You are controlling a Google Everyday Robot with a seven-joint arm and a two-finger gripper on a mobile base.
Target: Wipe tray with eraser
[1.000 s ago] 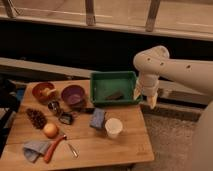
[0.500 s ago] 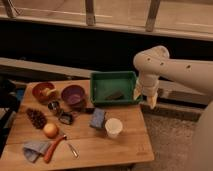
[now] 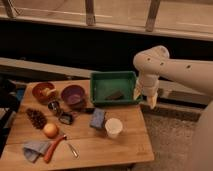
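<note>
Camera view shows me the gripper (image 3: 144,101) hanging at the right edge of the green tray (image 3: 106,81), just over its right wall, pointing down. As I see it, its two fingers stand apart and hold nothing. The eraser (image 3: 114,95), a small dark block, lies inside the tray, on the floor near the front wall, a little right of the middle and apart from the gripper. The tray sits at the back of the wooden table (image 3: 127,147). Left of it is a purple bowl (image 3: 73,94), and in front of it are a blue-grey block (image 3: 97,118) and a white cup (image 3: 113,127).
</note>
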